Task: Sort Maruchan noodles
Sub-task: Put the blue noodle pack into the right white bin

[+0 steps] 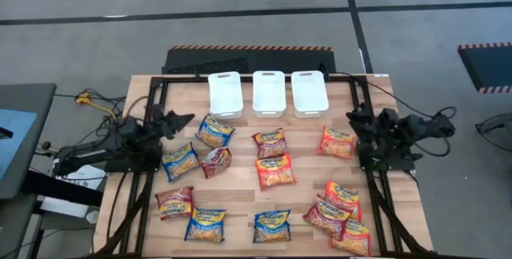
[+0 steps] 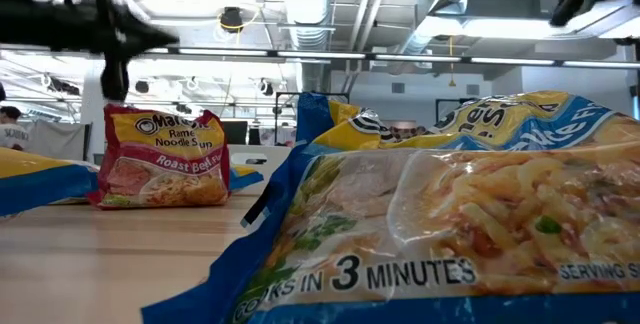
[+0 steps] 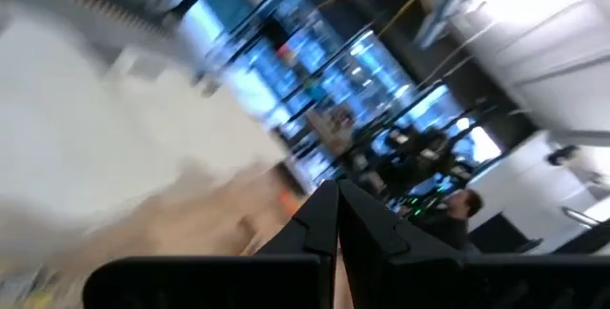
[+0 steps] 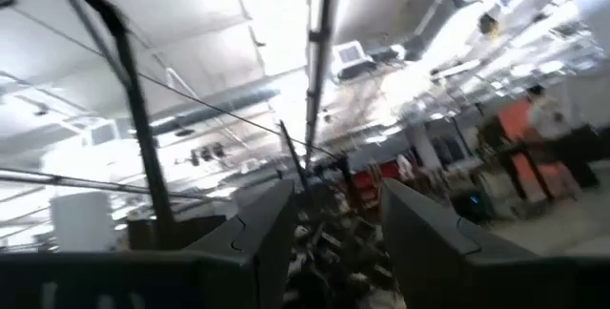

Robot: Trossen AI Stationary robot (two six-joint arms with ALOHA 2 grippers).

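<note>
While none of the Maruchan noodles (image 1: 271, 171) are sitting in a bin yet, the packets are lying scattered flat across the middle and near part of the wooden surface (image 1: 240, 195), all of them apart from both claws. The blue packet (image 1: 214, 130) nearest the left claw (image 1: 186, 119) is lying just beside it, toward the centre of the surface, with its long axis slanting across the boards; a second blue packet (image 1: 180, 161) and a maroon one (image 1: 216, 161) are lying a little nearer the front edge. On the other side, an orange packet (image 1: 338, 141) is lying just inward of the right claw (image 1: 353, 116), which is the nearer one for it and for the cluster of orange and maroon packets (image 1: 336, 207) at the front right corner.

The left claw is moving with its fingers (image 3: 329, 216) pressed together and holding nothing. The right claw is moving with its fingers (image 4: 272, 223) apart, also empty, and pointing up toward the ceiling rather than down at the packets.

Three white bins (image 1: 269, 93) are standing side by side along the far edge, between the two arms. Beyond the surface, grey floor with striped mats is showing, and the low view is looking past the packets into an open workshop with ceiling ducts.
</note>
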